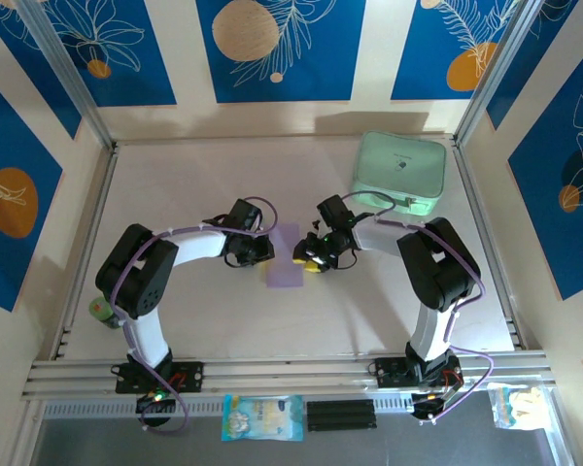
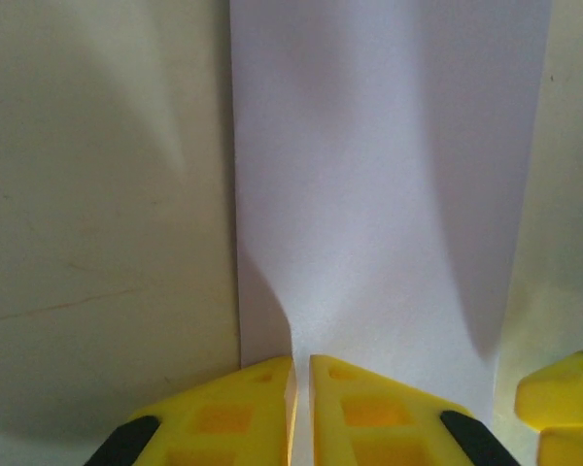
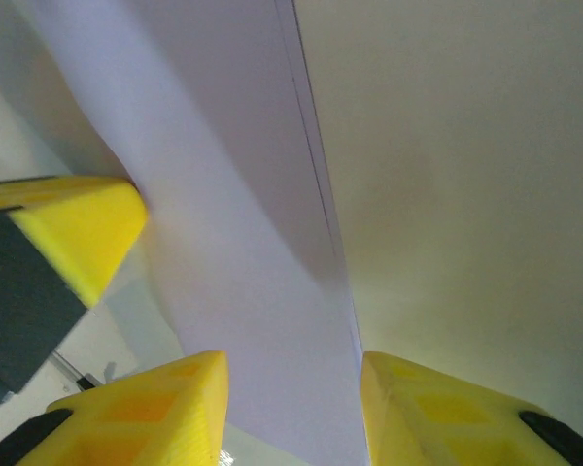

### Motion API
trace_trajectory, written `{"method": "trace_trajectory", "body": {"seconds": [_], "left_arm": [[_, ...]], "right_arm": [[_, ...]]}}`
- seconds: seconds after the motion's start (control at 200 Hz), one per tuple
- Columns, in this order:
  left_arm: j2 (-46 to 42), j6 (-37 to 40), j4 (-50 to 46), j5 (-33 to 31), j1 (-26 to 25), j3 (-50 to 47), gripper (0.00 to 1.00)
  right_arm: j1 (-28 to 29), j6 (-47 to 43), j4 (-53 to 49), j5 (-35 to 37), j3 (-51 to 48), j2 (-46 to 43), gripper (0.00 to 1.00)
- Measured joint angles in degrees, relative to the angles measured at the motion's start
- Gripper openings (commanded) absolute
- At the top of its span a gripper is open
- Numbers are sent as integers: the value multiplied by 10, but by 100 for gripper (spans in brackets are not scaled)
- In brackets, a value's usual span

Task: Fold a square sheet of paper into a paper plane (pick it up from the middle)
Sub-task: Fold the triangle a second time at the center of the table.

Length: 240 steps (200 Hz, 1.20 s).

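Thin pinch: left gripper (image 2: 301, 364) clenched on paper's (image 2: 379, 194) left long edge. Right gripper (image 3: 291, 388) jaws apart, straddling the opposite edge, not clamping. Paper sits mid-table (image 1: 204, 175) between both. Risk: pulling with one side loose likely skews the strip, giving a crooked crease. Long axis runs bases-to-far-wall, no point yet.
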Motion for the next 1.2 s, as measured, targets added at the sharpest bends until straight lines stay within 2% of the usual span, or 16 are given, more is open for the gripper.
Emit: {"method": "trace_trajectory", "body": {"seconds": [0.76, 1.201], "left_arm": [[0, -9, 3, 0, 0, -1, 15], [0, -10, 6, 0, 0, -3, 15]], "right_arm": [[28, 17, 21, -14, -48, -22, 40], [27, 40, 64, -37, -89, -39, 32]]}}
